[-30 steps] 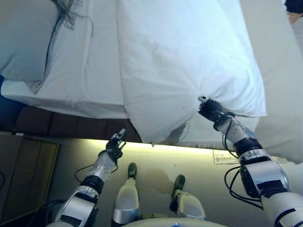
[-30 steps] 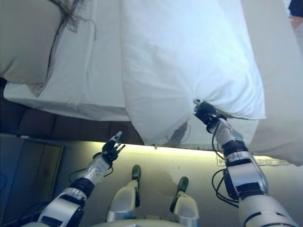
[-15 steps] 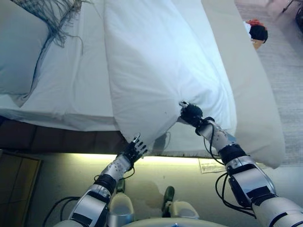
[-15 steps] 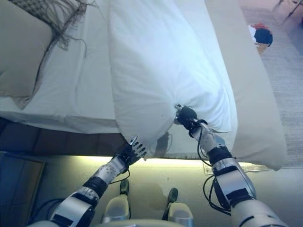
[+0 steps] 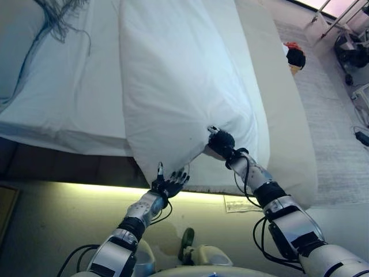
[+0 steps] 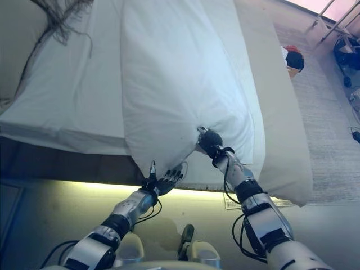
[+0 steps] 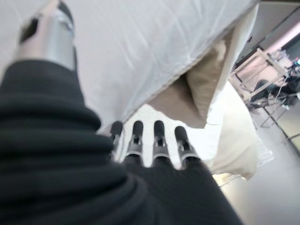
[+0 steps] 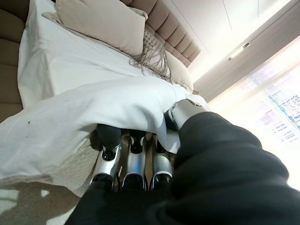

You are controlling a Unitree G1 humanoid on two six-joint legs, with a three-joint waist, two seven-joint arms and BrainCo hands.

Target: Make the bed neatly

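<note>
A white duvet lies along the bed over a white sheet, and its near corner hangs over the bed's side. My right hand is shut on the duvet's near edge. In the right wrist view the fingers curl under the white cloth and the thumb presses on top. My left hand is open with spread fingers just below the hanging corner. Its straight fingers show under the duvet in the left wrist view.
A beige pillow and a fringed throw lie at the head end on the left. A beige cover drapes the bed's right side. A red and dark object sits on the rug, with metal-framed furniture beyond it.
The camera has swung right. My left hand has moved from beside the bed base to just under the duvet's hanging corner. My right hand has kept its hold on the duvet.
</note>
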